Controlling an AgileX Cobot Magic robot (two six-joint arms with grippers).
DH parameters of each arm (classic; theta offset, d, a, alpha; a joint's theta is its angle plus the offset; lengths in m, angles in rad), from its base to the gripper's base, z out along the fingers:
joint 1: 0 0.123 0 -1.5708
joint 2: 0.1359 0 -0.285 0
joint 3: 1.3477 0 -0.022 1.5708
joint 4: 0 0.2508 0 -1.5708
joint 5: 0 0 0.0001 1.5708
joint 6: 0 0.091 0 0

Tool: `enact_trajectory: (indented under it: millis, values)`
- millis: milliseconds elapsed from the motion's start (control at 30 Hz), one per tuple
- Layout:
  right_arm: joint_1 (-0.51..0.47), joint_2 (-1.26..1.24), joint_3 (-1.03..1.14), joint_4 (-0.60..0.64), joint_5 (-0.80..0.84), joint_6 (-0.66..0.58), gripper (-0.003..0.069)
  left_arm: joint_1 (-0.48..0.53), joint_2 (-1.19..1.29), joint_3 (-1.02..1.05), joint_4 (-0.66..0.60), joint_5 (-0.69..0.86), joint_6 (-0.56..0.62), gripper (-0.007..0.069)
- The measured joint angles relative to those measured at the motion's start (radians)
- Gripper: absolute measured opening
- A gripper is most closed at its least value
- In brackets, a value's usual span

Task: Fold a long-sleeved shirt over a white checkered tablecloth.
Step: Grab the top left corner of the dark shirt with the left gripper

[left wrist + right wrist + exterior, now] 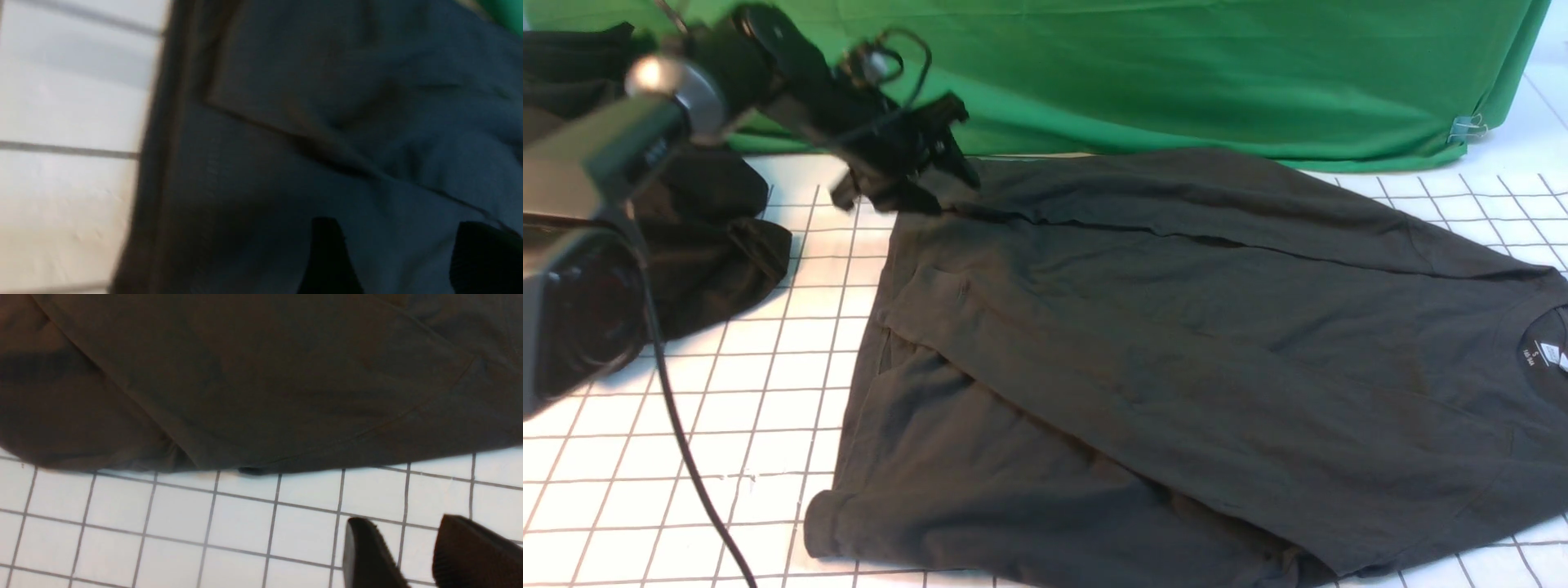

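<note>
Left gripper (907, 167), blurred in the front view, hangs over the far left corner of the long-sleeved shirt (1176, 351), close to the green backdrop (1176, 73). In its own wrist view the left gripper (404, 261) has its fingertips (327, 253) well apart. Only shirt cloth shows below the gap, nothing pinched between. One fold edge runs slantwise across that view, with the tablecloth (61, 114) beside the shirt's edge.

Right gripper (412, 559): out of the front view. Its wrist view shows the fingers (367, 555) parted a moderate way and empty, over bare squares of the tablecloth (204, 522). It sits just clear of the shirt (261, 375) edge, not touching it.

Shirt position: spread dark and mostly flat on the white checkered tablecloth (727, 408) that covers the worktop, filling the middle and right of the front view.
- Collar and white neck label (1547, 355) toward the robot's right, hem toward its left.
- A long folded panel lies across the far side of the body.
- Near left hem corner is rolled up a little.

Another heap of plain black cloth (711, 253) lies at far left, apart from the shirt, partly behind the left arm.
</note>
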Motion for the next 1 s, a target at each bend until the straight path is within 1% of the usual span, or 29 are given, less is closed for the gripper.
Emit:
enact_trajectory:
  millis: [100,367,400,467,633,800,867,933,1000]
  values:
    - [0.000,0.000,0.000,0.000,0.000,0.013,0.0239,0.000,0.042,0.000,-0.006,-0.049,-0.040,0.0348]
    - [0.000,0.000,0.000,0.000,-0.002,0.026,0.0239,0.000,0.064,0.000,-0.026,-0.165,-0.084,0.0340]
    - [0.000,0.000,0.000,0.000,-0.002,0.027,0.0239,0.000,0.064,0.000,-0.034,-0.207,-0.098,0.0340]
    - [0.000,0.000,0.000,0.000,-0.002,0.028,0.0239,0.000,0.064,-0.001,-0.037,-0.245,-0.119,0.0340]
    - [0.000,0.000,0.000,0.000,0.001,0.028,0.0239,0.000,0.083,-0.004,-0.048,-0.253,-0.178,0.0338]
    - [0.000,0.000,0.000,0.000,0.001,0.028,0.0239,0.001,0.092,-0.010,-0.067,-0.260,-0.193,0.0336]
    - [0.000,0.000,0.000,0.000,0.001,0.028,0.0239,0.001,0.094,-0.010,-0.068,-0.268,-0.194,0.0315]
    - [0.000,0.000,0.000,0.000,0.002,0.028,0.0239,0.001,0.097,-0.010,-0.068,-0.272,-0.194,0.0258]
    - [0.000,0.000,0.000,0.000,0.002,0.028,0.0239,0.001,0.099,-0.010,-0.066,-0.273,-0.193,0.0181]
